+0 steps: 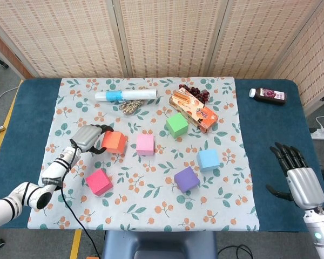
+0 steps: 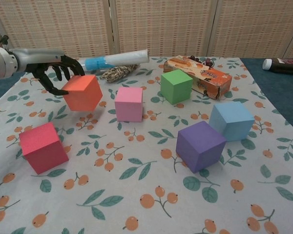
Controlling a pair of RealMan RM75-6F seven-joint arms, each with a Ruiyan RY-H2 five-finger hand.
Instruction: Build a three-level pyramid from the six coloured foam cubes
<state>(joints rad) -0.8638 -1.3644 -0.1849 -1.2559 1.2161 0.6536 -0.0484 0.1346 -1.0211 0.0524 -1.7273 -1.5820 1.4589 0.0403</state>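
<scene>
My left hand (image 1: 90, 137) (image 2: 53, 70) grips an orange cube (image 1: 114, 142) (image 2: 83, 92) and carries it tilted above the cloth, just left of the pink cube (image 1: 145, 144) (image 2: 129, 103). A red cube (image 1: 99, 182) (image 2: 43, 147) lies near the front left. The green cube (image 1: 177, 124) (image 2: 176, 86) stands by the snack box. The light blue cube (image 1: 208, 159) (image 2: 231, 120) and purple cube (image 1: 186, 178) (image 2: 200, 145) sit together at the right. My right hand (image 1: 298, 174) hovers open over the blue table at the far right, holding nothing.
An orange snack box (image 1: 194, 110) (image 2: 198, 76), dark grapes (image 1: 197, 93), a rolled white-and-blue tube (image 1: 126, 95) (image 2: 111, 60) and a coil of twine (image 1: 132, 106) (image 2: 115, 73) lie along the back of the floral cloth (image 1: 151, 205). A dark bottle (image 1: 268, 95) (image 2: 283, 65) lies at the back right.
</scene>
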